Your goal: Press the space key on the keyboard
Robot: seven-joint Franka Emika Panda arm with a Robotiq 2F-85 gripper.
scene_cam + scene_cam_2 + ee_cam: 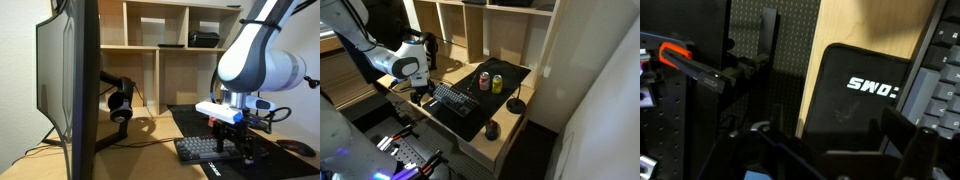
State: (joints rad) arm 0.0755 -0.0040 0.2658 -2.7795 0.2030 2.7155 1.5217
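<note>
While the gripper (235, 150) hangs low over the keyboard (198, 148), its fingers are spread.
The keyboard lies on the black desk mat (515, 80), near two drink cans (485, 82).

Two cans (485, 82) stand near the keyboard (452, 100); between seems open.

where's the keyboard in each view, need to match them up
Exterior view: keyboard at lower right.
Exterior view: keyboard near the centre, lying diagonally.
Wrist view: only some of its keys show, at the right edge.
Shared landmark: the black mat under it.
</note>
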